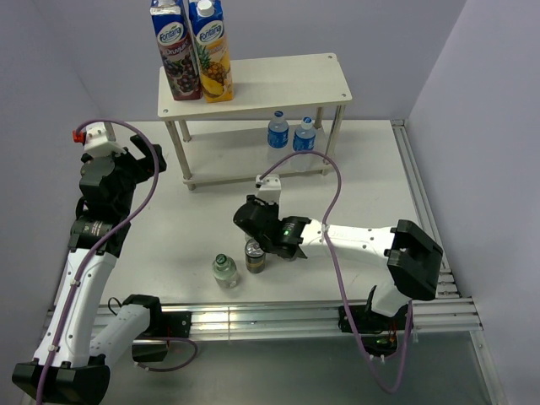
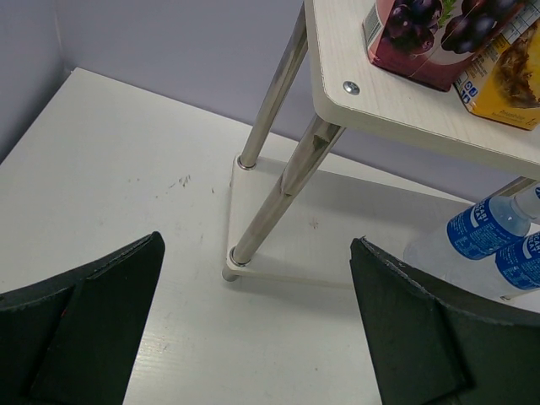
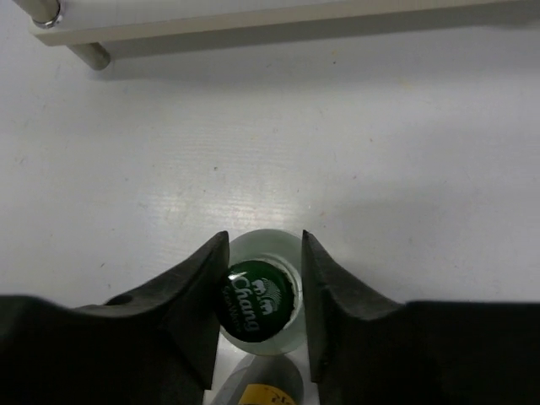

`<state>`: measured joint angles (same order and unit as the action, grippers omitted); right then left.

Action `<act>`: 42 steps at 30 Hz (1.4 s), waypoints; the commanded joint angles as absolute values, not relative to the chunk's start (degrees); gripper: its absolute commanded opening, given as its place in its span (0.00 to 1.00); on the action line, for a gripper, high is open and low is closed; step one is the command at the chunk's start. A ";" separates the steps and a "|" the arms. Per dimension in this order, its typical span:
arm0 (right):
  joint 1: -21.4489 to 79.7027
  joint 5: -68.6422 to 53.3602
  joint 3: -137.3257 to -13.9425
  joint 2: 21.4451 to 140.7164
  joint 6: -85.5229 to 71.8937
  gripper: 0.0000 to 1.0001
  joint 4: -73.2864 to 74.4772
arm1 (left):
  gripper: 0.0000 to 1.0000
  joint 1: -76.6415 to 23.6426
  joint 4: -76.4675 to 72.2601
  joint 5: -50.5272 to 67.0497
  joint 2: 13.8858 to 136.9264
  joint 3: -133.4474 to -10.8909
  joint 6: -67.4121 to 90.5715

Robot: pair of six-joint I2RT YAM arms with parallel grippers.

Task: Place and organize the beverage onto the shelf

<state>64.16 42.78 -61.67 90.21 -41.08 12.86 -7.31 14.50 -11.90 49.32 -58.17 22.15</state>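
Note:
The cream-white shelf [image 1: 278, 76] stands at the back; two blue-capped water bottles [image 1: 278, 131] [image 1: 305, 135] stand on its lower board. My right gripper [image 1: 260, 226] hangs over the table's middle. In the right wrist view it [image 3: 264, 245] is shut around a green-capped bottle [image 3: 257, 302], which the top view hides. A dark can [image 1: 255, 256] stands just beside it, and a second green-capped bottle [image 1: 224, 270] stands free to the left. My left gripper [image 2: 257, 246] is wide open and empty near the shelf's left legs [image 2: 270, 190]. A second can is not in view.
Two tall Fontana juice cartons [image 1: 180, 51] [image 1: 211, 51] stand on the left end of the shelf's top board. The can's top [image 3: 268, 393] shows just on the near side of my right fingers. A metal rail [image 1: 422, 194] runs along the table's right edge.

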 commanded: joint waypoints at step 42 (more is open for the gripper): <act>58.28 51.33 -117.29 91.31 -5.20 0.00 18.98 | 0.99 -6.15 13.36 -11.87 47.29 -58.62 21.89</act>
